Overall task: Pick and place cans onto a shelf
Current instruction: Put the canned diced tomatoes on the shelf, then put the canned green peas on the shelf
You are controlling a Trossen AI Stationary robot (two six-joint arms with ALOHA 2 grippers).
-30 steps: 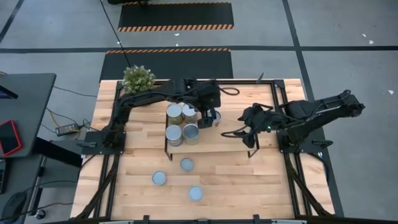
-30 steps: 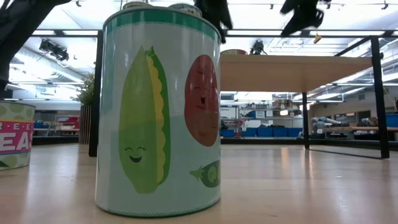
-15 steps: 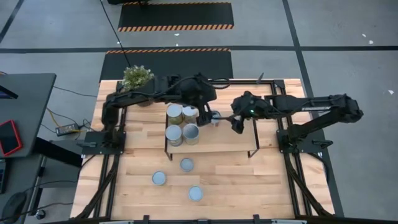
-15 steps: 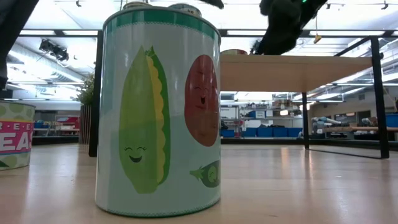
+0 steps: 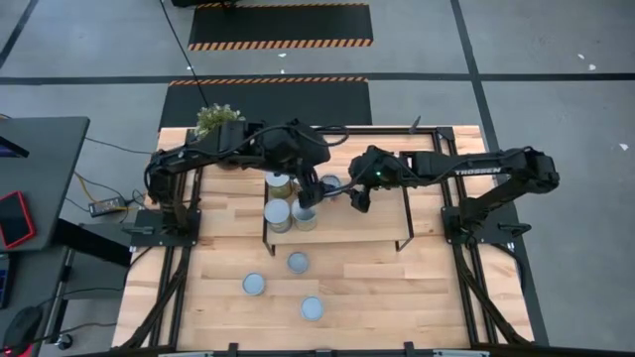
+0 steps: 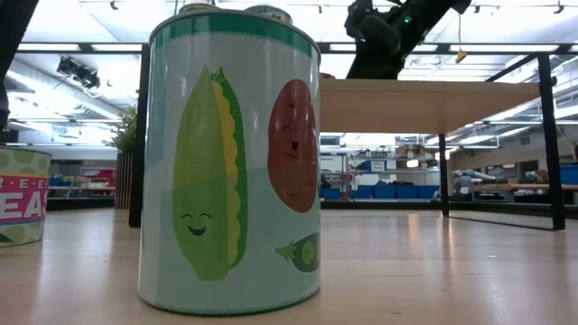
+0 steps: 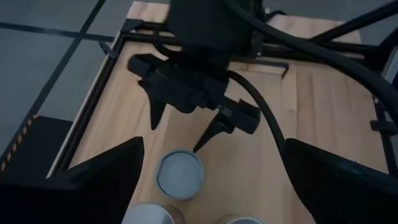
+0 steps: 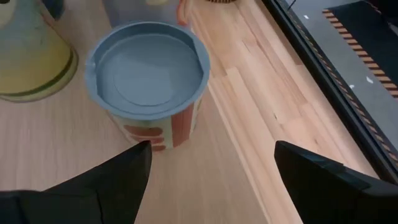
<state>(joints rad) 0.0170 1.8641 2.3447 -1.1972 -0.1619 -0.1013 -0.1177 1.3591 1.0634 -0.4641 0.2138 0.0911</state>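
Note:
A blue-grey-topped can (image 5: pixel 330 184) with a red-orange label (image 8: pixel 146 68) stands upright on the shelf (image 5: pixel 377 220). Four more cans (image 5: pixel 280 181) (image 5: pixel 278 213) (image 5: pixel 305 216) stand at the shelf's left end. My left gripper (image 5: pixel 310 191) hangs open above the shelf, just left of the lone can (image 7: pixel 179 174). My right gripper (image 5: pixel 354 196) is open, just right of that can and slanting down toward it (image 8: pixel 211 149). Neither touches it. Three cans (image 5: pixel 298 262) (image 5: pixel 254 285) (image 5: pixel 313 307) stand on the tabletop near the front.
A potted plant (image 5: pixel 218 119) sits at the far left corner. In the low view a large can with a pea-pod label (image 6: pixel 230 162) fills the foreground and another (image 6: pixel 23 194) stands at the left. Black rod frames (image 5: pixel 405 213) edge the shelf's ends.
My left gripper has risen but stayed near the lone can on the shelf. My right gripper has swung toward the table's left and come down toward that can, staying open. The can has shifted a little to the left.

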